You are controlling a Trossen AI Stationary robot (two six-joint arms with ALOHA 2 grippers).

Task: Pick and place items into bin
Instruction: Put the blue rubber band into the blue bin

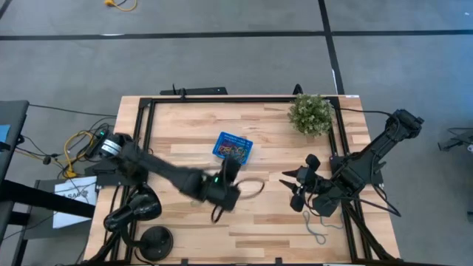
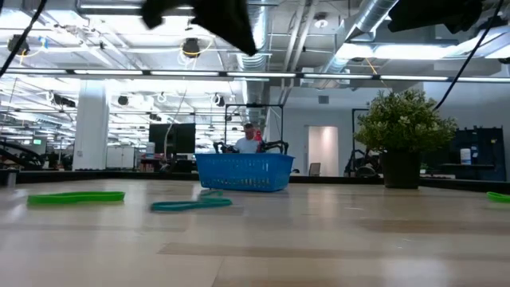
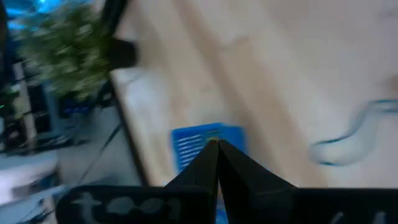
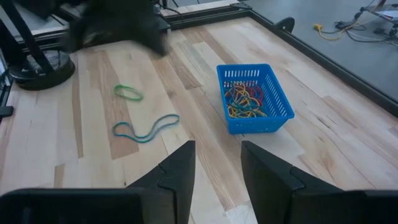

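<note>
The blue bin (image 1: 233, 146) (image 4: 255, 99) stands mid-table with several coloured bands lying in it (image 4: 245, 102). A teal band (image 4: 146, 129) (image 2: 191, 205) and a green band (image 4: 127, 92) (image 2: 76, 197) lie flat on the wood on the bin's near side. My left gripper (image 1: 230, 167) (image 3: 214, 144) hangs shut above the table just near of the bin, pointing toward it. No band shows between its fingers. My right gripper (image 1: 299, 185) (image 4: 216, 163) waits open at the right, raised and with nothing between its fingers.
A potted plant (image 1: 310, 113) (image 2: 402, 131) stands at the far right corner. Another loop (image 1: 318, 230) lies near the table's front right, below the right arm. A black frame borders the table. Bare wood lies left of the bin and along the front.
</note>
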